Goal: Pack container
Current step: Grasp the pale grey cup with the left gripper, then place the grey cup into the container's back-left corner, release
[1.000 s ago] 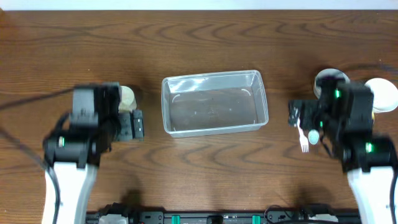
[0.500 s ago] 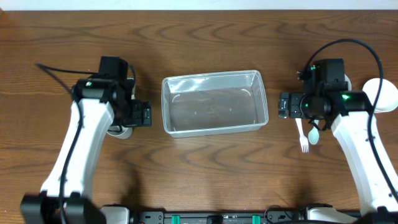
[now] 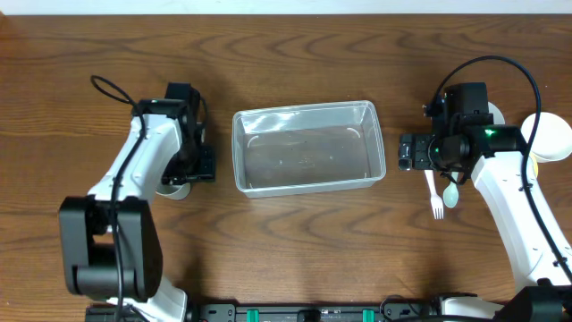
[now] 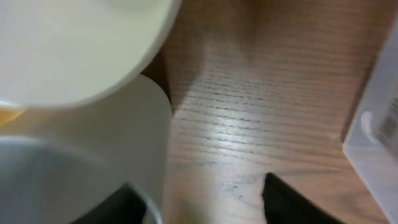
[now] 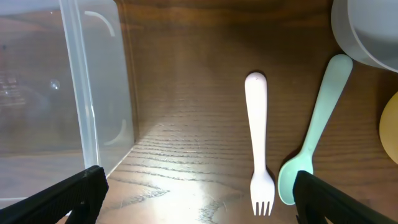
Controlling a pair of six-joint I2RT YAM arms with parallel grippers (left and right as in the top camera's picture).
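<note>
Centred on the table [image 3: 286, 54]: clear container [image 3: 308, 148], only an edge of it in each wrist view. Right gripper [image 5: 202, 200] spread wide above fork [image 5: 258, 143] and spoon [image 5: 311, 137] — gripping nothing. Left gripper [image 4: 199, 208] parted too, beside blurred pale cups [image 4: 81, 143] — fingertips mostly cropped.

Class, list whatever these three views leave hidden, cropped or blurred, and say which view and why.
1. Overhead: the pale vessels on the left lie mostly under the left arm.
2. Overhead: the right arm covers part of the white bowl.
3. Left wrist: those vessels are blurred and cropped; the label on the container is unreadable.
4. Right wrist: the grey bowl and a yellow item are cut off by the frame edge.
</note>
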